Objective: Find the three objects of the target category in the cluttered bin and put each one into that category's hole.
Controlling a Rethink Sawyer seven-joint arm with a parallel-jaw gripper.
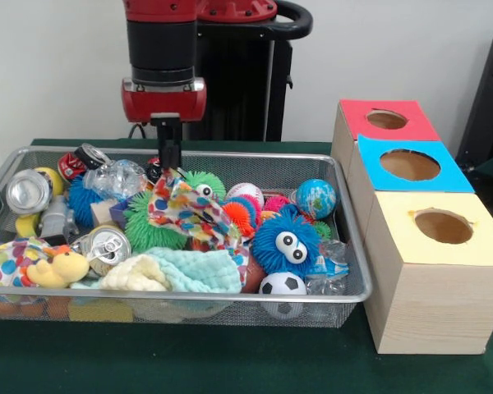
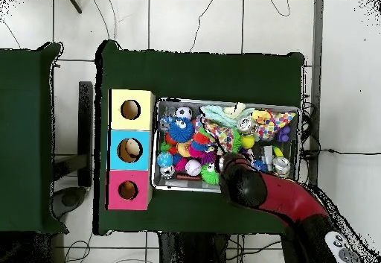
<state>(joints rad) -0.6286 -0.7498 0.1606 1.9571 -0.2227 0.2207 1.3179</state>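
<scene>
My gripper (image 1: 171, 164) hangs over the back middle of the wire bin (image 1: 230, 153). Its narrow black fingers are together on the raised top corner of a multicoloured spotted cloth (image 1: 189, 209). That cloth drapes down over a green spiky ball (image 1: 148, 223). Three wooden boxes stand to the right, each with a round hole: red top (image 1: 386, 119), blue top (image 1: 409, 164), yellow top (image 1: 444, 226). In the overhead view the red arm (image 2: 257, 191) covers the gripper, and the boxes (image 2: 130, 150) sit left of the bin (image 2: 223, 100).
The bin is crowded with soda cans (image 1: 107, 245) (image 1: 26, 190), a blue fuzzy ball with eyes (image 1: 286, 242), a soccer ball (image 1: 282, 285), a globe ball (image 1: 315, 198), a mint and cream cloth (image 1: 189, 271) and a yellow plush (image 1: 57, 268).
</scene>
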